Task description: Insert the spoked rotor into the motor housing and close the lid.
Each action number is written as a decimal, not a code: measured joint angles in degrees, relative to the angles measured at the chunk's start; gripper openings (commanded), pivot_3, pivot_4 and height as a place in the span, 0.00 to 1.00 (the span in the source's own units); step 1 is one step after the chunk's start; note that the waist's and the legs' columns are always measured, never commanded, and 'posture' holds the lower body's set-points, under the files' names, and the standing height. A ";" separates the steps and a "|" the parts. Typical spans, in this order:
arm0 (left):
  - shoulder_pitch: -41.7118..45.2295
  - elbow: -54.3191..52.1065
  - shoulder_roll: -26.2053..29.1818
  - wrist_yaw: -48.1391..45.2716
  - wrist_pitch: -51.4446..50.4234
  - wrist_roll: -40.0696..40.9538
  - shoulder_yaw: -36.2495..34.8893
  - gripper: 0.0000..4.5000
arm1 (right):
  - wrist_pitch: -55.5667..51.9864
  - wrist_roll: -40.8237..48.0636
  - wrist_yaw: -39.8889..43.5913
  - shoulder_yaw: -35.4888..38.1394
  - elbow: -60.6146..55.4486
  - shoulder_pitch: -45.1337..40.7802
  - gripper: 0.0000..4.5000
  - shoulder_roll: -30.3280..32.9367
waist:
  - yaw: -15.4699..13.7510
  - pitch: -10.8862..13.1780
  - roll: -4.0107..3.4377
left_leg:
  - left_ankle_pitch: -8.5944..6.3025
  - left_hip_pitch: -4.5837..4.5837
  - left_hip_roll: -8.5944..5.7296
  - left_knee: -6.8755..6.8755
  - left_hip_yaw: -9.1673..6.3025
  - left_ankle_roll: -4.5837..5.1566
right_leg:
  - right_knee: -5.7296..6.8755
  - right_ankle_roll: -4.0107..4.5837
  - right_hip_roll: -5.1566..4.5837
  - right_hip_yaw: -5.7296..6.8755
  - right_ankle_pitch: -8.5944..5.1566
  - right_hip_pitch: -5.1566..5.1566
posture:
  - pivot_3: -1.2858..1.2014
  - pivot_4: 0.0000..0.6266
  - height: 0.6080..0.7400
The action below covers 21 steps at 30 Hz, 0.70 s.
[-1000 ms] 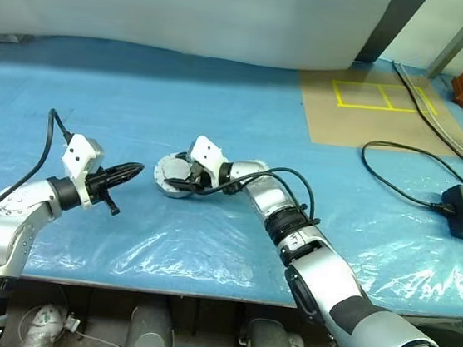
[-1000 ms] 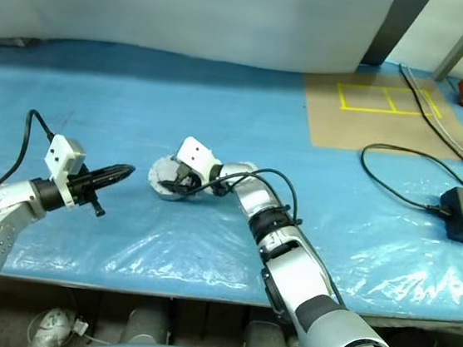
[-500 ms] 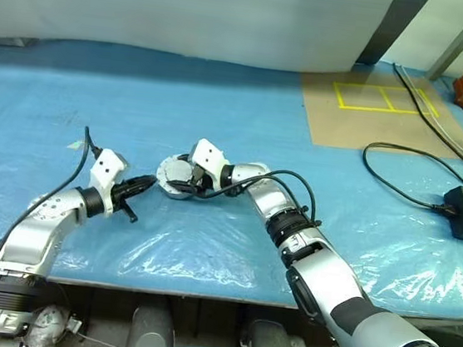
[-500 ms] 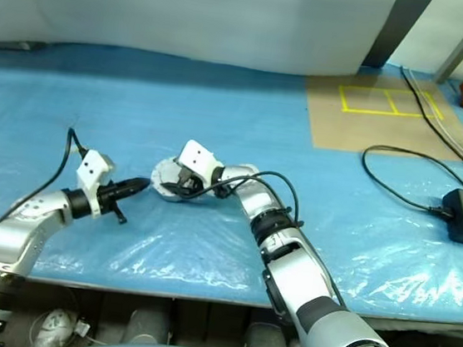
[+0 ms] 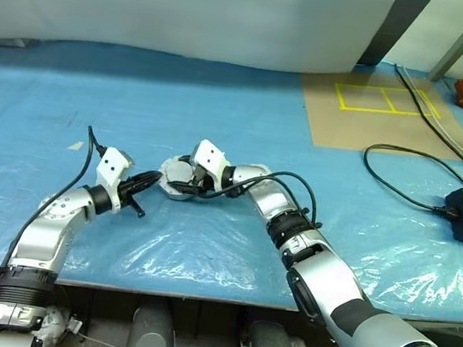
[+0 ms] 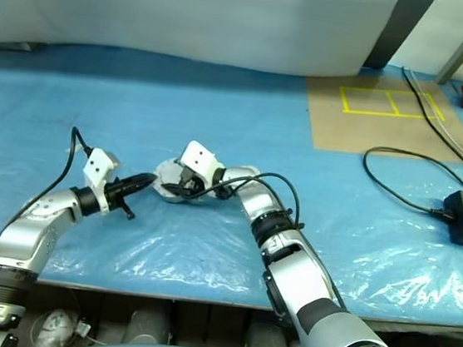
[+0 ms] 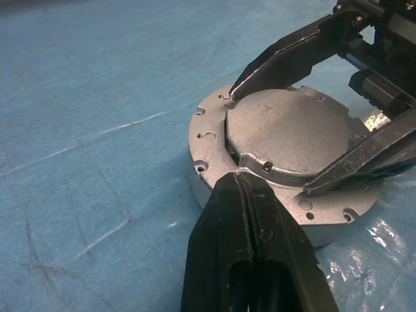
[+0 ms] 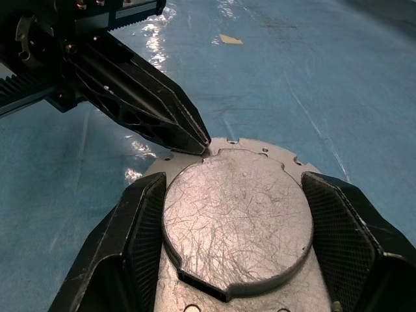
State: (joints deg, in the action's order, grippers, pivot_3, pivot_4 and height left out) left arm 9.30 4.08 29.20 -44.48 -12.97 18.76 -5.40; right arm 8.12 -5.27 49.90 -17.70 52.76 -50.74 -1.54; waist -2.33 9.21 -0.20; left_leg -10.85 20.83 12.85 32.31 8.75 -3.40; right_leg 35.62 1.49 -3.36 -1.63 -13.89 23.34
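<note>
Left fingers (image 7: 242, 188) pressed together, right fingers (image 8: 144, 214) pinching lid (image 8: 237, 218), blue plastic-covered table (image 5: 222, 105)

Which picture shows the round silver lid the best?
The right wrist view: the lid is close and seen from above, sitting on the motor housing between the right tool's fingers. The left wrist view also shows it well, at a slant. In the head views it is small and partly hidden behind the right tool.
</note>
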 measured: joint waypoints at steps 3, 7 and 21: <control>-0.05 0.91 -0.54 -0.02 1.14 -0.02 0.30 0.00 | -1.19 0.04 0.21 0.06 -0.60 0.14 0.66 0.05 | -0.08 -0.09 -0.11 | 0.00 -0.03 -0.01 -0.04 0.00 0.00 | -0.07 -0.01 -0.01 0.00 -0.01 -0.05 | 0.52 0.24 1.00; -0.50 0.82 -1.31 -0.21 1.21 0.23 0.37 0.00 | -1.78 0.03 0.26 0.06 -1.78 0.96 0.66 0.09 | -0.08 -0.30 -0.20 | 0.00 -0.02 -0.02 -0.13 0.03 0.00 | -0.23 -0.02 -0.01 0.00 -0.02 -0.06 | 0.52 0.24 1.00; -0.53 0.85 -1.55 -0.43 1.34 0.15 0.67 0.00 | -7.09 2.25 3.96 0.74 -6.42 2.46 0.99 0.68 | -0.20 -0.43 -0.26 | -0.01 0.06 -0.01 -0.22 0.04 0.00 | -0.40 -0.08 -0.02 0.04 -0.05 -0.06 | 0.52 0.24 1.00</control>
State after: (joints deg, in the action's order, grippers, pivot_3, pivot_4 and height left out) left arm 8.77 4.93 27.66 -44.91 -11.63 18.91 -4.72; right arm 1.03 -3.02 53.86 -16.96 46.34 -48.28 -0.86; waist -2.54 8.77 -0.46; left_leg -10.85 20.89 12.83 32.08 8.78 -3.40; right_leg 35.23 1.41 -3.38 -1.60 -13.94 23.28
